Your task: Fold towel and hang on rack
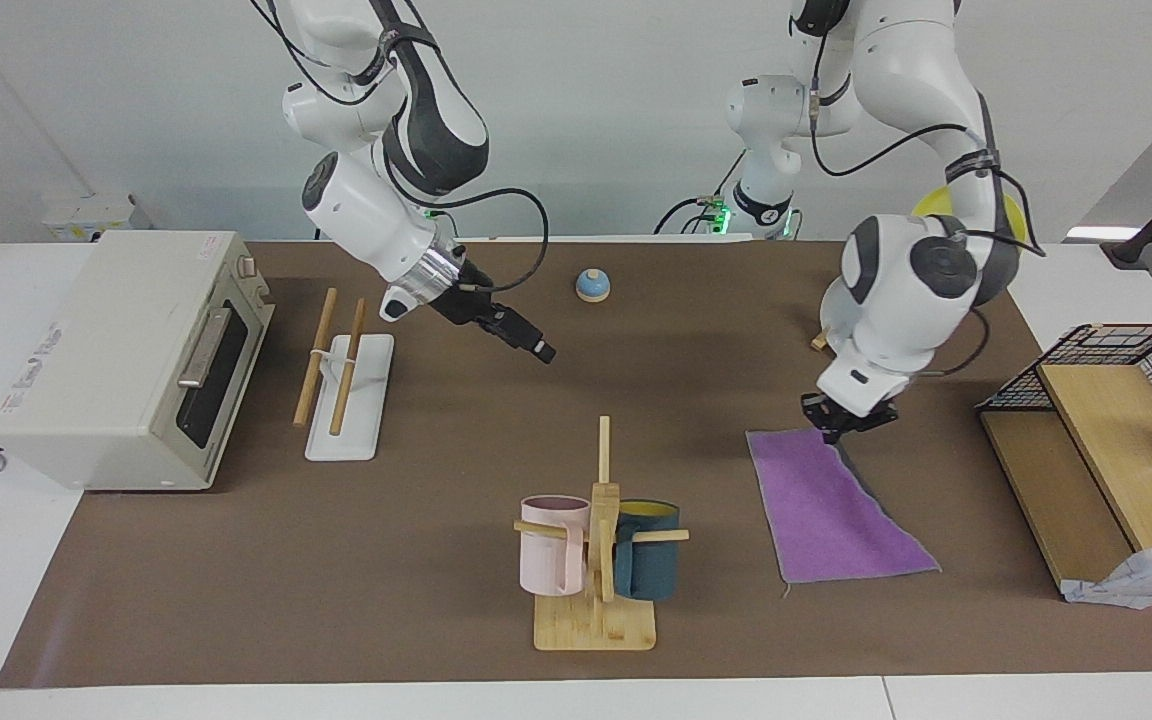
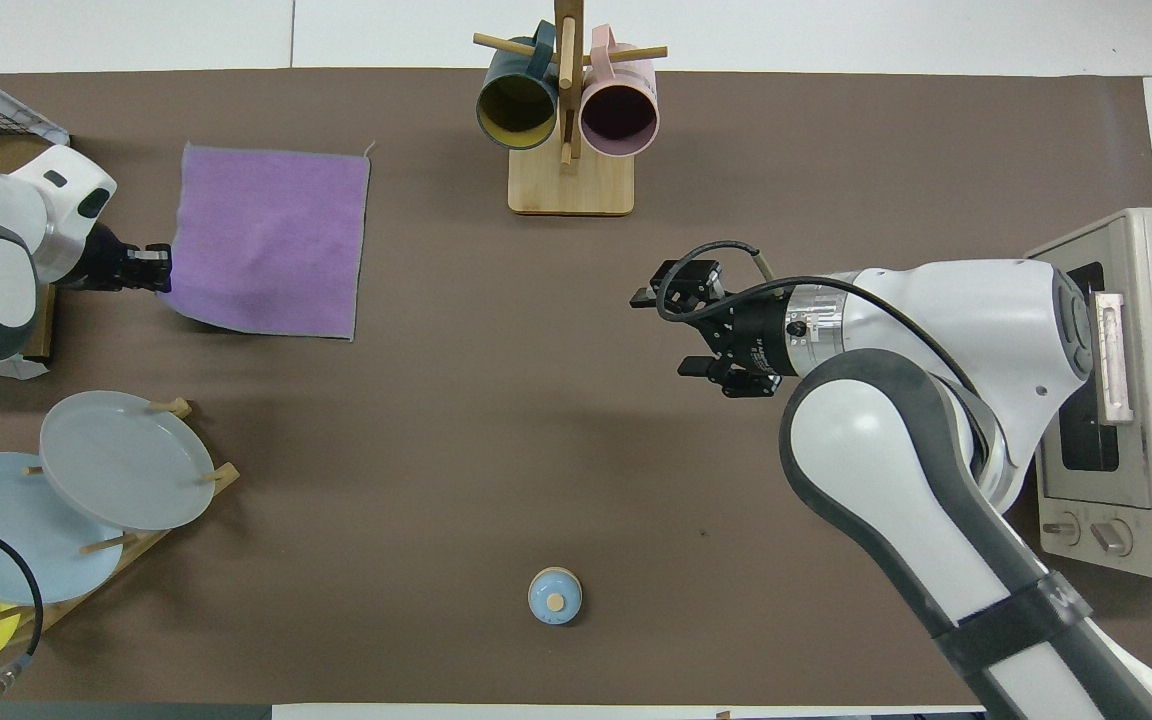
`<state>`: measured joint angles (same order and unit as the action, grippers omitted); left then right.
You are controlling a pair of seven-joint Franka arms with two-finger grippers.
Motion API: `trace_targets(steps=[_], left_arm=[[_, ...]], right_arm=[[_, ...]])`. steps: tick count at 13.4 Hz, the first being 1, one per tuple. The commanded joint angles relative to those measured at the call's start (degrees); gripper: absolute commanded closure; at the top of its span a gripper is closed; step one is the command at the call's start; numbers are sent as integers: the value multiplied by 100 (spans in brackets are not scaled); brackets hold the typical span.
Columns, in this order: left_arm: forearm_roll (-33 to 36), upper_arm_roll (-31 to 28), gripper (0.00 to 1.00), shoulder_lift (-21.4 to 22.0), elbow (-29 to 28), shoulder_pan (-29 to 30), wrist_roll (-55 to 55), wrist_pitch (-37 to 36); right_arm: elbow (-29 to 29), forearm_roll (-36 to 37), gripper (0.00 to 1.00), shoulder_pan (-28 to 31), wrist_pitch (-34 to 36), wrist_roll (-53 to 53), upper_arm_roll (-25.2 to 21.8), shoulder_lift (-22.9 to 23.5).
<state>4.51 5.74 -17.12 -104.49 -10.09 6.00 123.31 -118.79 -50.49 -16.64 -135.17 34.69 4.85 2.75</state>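
The purple towel (image 1: 826, 510) (image 2: 271, 240) lies flat toward the left arm's end of the table, farther from the robots than the plates. Its edge toward the shelf is slightly raised. My left gripper (image 1: 839, 432) (image 2: 158, 268) is low at the towel's corner nearest the robots and is shut on it. The rack (image 1: 346, 385), two wooden rods on a white base, stands beside the toaster oven; in the overhead view my right arm hides it. My right gripper (image 1: 540, 350) (image 2: 648, 297) hangs in the air over bare table between the rack and the mug tree.
A toaster oven (image 1: 126, 360) (image 2: 1126, 400) stands at the right arm's end. A mug tree (image 1: 596, 540) (image 2: 566, 110) stands far from the robots. A small blue knobbed lid (image 1: 592, 286) (image 2: 555, 596) and a plate stand (image 2: 106, 470) sit near them. A wooden shelf (image 1: 1086, 470) stands beside the towel.
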Motion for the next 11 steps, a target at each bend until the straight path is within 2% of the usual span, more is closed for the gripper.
trace_targets(steps=[1,4,6,7,8,11], left_arm=[[365,-108,100,-106,-746,-449,907,928],[392,-82,100,-125,-863,-476,1525,1108],[392,-81,100,-125,-828,-476,1580,1099],[392,-81,97,-107,-819,-476,1545,1064],[384,-73,1,-29,-828,-468,1527,985],[-79,-64,0,340,-618,-188,1300,309]], right_arm=[[-48,-119,0,-6,-124,64,16,-11],[-39,-119,0,-102,-141,64,7,-11],[-48,-119,0,-129,-281,116,16,-11],[-48,-119,0,-199,-308,230,7,-3],[-48,-119,0,-225,-369,266,16,-3],[-48,-119,0,-234,-405,275,16,6]])
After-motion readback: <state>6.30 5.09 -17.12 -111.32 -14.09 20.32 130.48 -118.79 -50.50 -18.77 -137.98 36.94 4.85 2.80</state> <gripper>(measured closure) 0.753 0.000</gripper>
